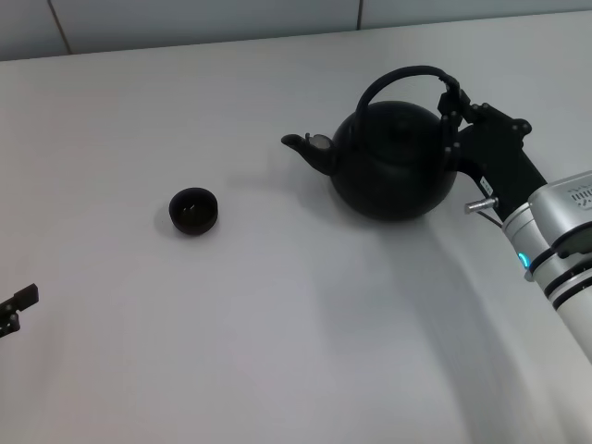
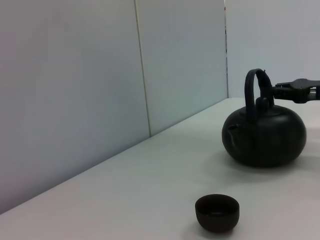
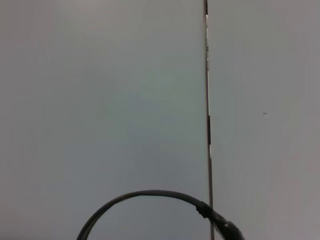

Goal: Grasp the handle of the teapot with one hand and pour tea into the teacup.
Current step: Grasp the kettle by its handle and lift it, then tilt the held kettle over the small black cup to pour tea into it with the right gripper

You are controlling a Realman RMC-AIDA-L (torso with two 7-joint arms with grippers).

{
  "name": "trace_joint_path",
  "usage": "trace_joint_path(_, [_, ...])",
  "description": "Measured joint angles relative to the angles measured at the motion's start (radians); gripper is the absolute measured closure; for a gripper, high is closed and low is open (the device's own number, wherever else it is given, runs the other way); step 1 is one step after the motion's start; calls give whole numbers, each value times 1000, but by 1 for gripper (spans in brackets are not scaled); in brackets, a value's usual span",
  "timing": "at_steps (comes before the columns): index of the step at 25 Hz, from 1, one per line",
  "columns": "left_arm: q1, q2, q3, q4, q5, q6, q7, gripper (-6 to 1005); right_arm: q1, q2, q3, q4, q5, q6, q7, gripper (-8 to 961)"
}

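The black teapot (image 1: 393, 165) stands on the white table, spout pointing left toward the small dark teacup (image 1: 193, 210). Its arched handle (image 1: 404, 74) rises over the lid. My right gripper (image 1: 450, 122) is at the handle's right end, one finger on each side of it, now closing. The left wrist view shows the teacup (image 2: 217, 212) close by, the teapot (image 2: 264, 135) behind it, and the right gripper (image 2: 276, 92) reaching the handle (image 2: 253, 80) from the side. The right wrist view shows only the handle's arch (image 3: 150, 196). My left gripper (image 1: 17, 310) sits at the left edge.
The white table (image 1: 277, 351) runs back to a pale panelled wall (image 1: 185, 23). Nothing else stands on it. My right arm (image 1: 560, 240) comes in from the lower right.
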Motion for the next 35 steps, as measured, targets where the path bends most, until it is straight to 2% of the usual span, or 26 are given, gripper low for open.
trace_joint_path(5, [1, -1, 0, 0, 1, 0, 0, 206, 3, 0, 0, -15, -1, -6, 31, 866])
trace_joint_path(14, [7, -5, 0, 0, 2, 0, 1, 207, 39, -6, -13, -52, -20, -31, 50, 886])
trace_joint_path(17, [8, -6, 0, 0, 1, 1, 1, 209, 81, -8, -15, -128, -100, -12, 146, 886])
trace_joint_path(18, [9, -6, 0, 0, 1, 1, 1, 210, 114, -8, -15, -186, -154, 16, 227, 886])
trace_joint_path(21, [9, -6, 0, 0, 0, 2, 1, 211, 149, -8, -15, -238, -200, 50, 290, 887])
trace_joint_path(23, [9, -6, 0, 0, -1, 3, 1, 211, 203, -10, -15, -319, -270, 92, 377, 887])
trace_joint_path(29, [6, -8, 0, -1, -3, 2, 12, 213, 279, -12, -27, -375, -350, 133, 447, 887])
trace_joint_path(35, [-4, -13, 0, 0, -3, 4, 13, 213, 344, -13, -114, -383, -357, 194, 452, 887])
